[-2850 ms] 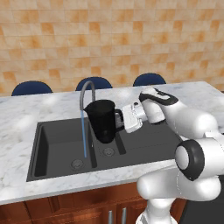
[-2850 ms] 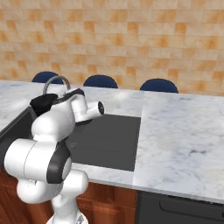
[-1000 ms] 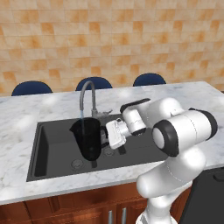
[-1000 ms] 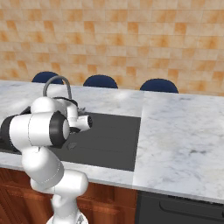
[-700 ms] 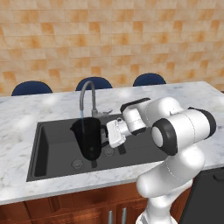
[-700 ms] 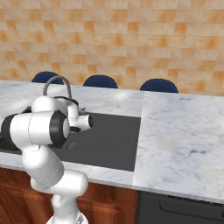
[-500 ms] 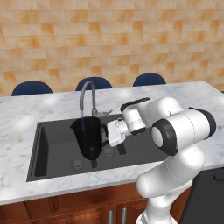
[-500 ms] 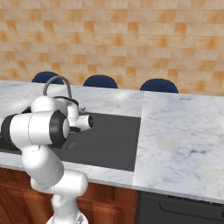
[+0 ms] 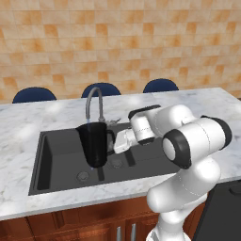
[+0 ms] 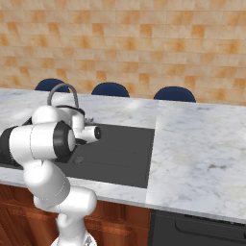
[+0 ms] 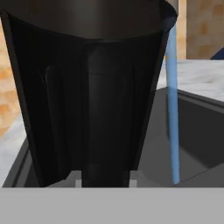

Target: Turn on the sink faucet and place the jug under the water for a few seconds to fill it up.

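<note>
Against an orange tiled wall, on the marble bench [image 9: 28, 136], your pincer [image 9: 114, 143] is clamped on the handle of the black jug [image 9: 94, 143], held upright over the dark sink [image 9: 52, 164] beside the water [image 11: 172, 109] falling from the faucet [image 9: 93, 101].

No text, label, brand, number or sign can be read anywhere in these views.
</note>
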You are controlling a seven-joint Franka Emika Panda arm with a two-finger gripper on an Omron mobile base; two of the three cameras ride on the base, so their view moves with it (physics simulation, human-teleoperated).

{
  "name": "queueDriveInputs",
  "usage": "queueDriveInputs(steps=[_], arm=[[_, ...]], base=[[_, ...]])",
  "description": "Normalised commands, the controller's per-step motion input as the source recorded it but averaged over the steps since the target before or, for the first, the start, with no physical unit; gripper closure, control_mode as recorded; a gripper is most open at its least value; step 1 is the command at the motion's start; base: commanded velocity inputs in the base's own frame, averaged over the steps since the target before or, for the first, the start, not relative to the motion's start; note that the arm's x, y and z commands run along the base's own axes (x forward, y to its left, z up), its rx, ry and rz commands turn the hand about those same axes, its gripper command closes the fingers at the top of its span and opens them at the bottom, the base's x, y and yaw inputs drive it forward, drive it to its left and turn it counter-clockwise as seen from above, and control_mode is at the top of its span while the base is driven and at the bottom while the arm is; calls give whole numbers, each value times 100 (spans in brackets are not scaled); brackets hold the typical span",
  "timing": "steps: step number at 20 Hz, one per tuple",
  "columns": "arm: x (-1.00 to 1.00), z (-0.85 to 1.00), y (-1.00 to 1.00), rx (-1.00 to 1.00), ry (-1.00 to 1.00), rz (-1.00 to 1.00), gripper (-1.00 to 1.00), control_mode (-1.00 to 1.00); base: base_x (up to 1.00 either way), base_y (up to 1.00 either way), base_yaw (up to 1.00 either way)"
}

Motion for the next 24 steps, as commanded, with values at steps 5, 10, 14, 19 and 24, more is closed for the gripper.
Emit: queueDriveInputs(steps=[5, 10, 14, 19, 24], arm=[[12, 0, 10, -3, 10, -14, 100, -100], [12, -4, 18, -11, 6, -13, 100, -100], [8, -16, 17, -18, 0, -10, 100, -100], [5, -17, 2, -17, -2, -6, 100, -100], [0, -7, 0, -12, 0, -5, 100, -100]], base=[[0, 0, 0], [0, 0, 0], [0, 0, 0], [0, 0, 0], [0, 0, 0]])
